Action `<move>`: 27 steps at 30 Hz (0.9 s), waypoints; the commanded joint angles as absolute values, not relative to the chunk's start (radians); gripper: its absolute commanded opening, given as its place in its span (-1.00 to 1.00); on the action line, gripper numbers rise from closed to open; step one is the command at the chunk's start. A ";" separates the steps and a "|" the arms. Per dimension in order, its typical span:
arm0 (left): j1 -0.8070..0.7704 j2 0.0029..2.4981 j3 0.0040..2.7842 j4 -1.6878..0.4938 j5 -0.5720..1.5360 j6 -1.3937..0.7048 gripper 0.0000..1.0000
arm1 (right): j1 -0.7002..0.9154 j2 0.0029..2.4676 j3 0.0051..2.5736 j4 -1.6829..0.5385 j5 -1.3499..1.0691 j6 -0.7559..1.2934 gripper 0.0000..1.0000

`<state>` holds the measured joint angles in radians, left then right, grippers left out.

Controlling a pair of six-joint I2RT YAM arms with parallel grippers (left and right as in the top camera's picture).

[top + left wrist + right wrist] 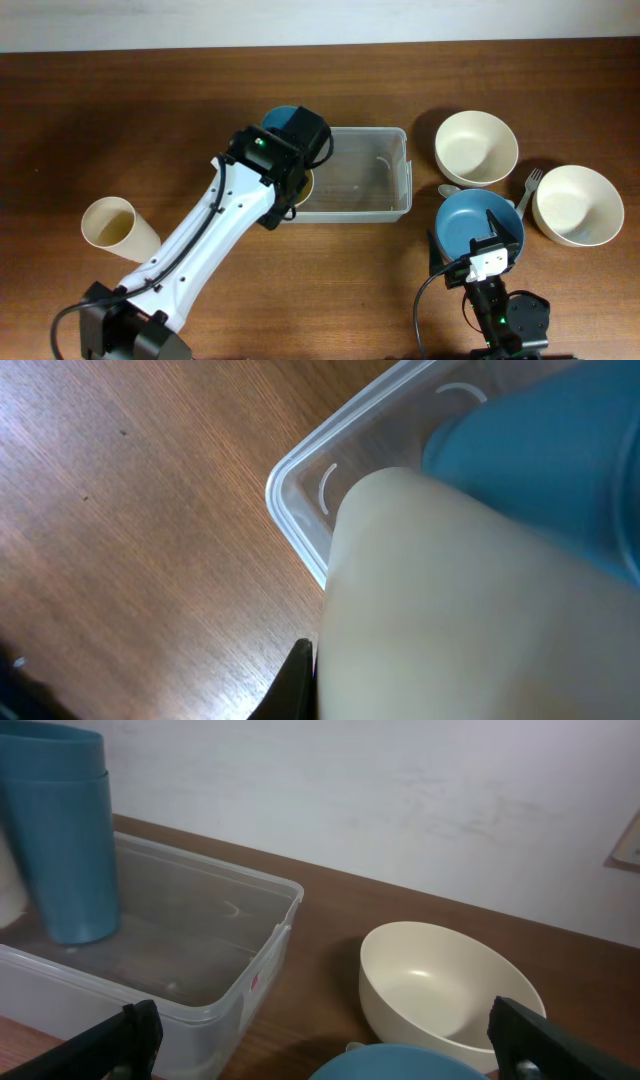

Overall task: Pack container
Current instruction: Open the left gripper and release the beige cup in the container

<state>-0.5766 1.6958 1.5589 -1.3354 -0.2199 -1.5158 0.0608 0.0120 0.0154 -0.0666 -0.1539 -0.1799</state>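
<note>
Overhead: container (372,176) sat mid-frame on table (150,90). Left gripper (298,178) hung over its left end, by a blue cup (281,118) & a cream item (306,187).

Left wrist: cream item filled lower right, blue cup upper right, container corner top centre. Jaws mostly hidden, but gripping the cream item.

Right wrist: right gripper (335,1055) spread wide, nothing held. Container at left w/ blue cup upright inside; cream bowl (450,985) near it, centre-right.
</note>
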 commanded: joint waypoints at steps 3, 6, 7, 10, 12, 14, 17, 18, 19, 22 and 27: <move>-0.580 1.671 1.511 -1.307 -0.224 -1.533 -0.97 | 0.065 0.004 0.009 -0.070 -0.146 -0.176 0.98; -0.580 1.671 1.509 -1.298 -0.224 -1.533 -0.94 | 0.065 0.004 0.009 -0.070 -0.146 -0.176 0.98; -0.580 1.671 1.509 -1.298 -0.224 -1.533 -0.87 | 0.065 0.004 0.009 -0.070 -0.146 -0.176 0.98; -0.580 1.671 1.509 -1.298 -0.224 -1.533 -0.64 | 0.065 0.004 0.009 -0.070 -0.146 -0.176 0.98; -0.580 1.671 1.509 -1.299 -0.224 -1.533 -0.55 | 0.065 0.004 0.009 -0.070 -0.146 -0.176 0.98; -0.580 1.671 1.509 -1.299 -0.224 -1.533 -0.49 | 0.065 0.004 0.009 -0.070 -0.146 -0.176 0.98; -0.580 1.671 1.509 -1.299 -0.224 -1.533 -0.46 | 0.065 0.004 0.009 -0.070 -0.146 -0.176 0.98; -0.580 1.671 1.509 -1.298 -0.224 -1.533 -0.44 | 0.065 0.004 0.009 -0.070 -0.146 -0.176 0.98; -0.580 1.671 1.509 -1.298 -0.224 -1.533 -0.41 | 0.065 0.004 0.009 -0.070 -0.146 -0.176 0.98; -0.580 1.671 1.509 -1.298 -0.224 -1.533 -0.31 | 0.065 0.004 0.009 -0.070 -0.146 -0.176 0.97; -0.580 1.671 1.510 -1.293 -0.224 -1.533 -0.20 | 0.065 0.004 0.009 -0.070 -0.146 -0.176 0.98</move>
<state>-0.5766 1.6958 1.5150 -1.2957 -0.2199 -1.5269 0.0608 0.0120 0.0154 -0.0666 -0.1543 -0.1799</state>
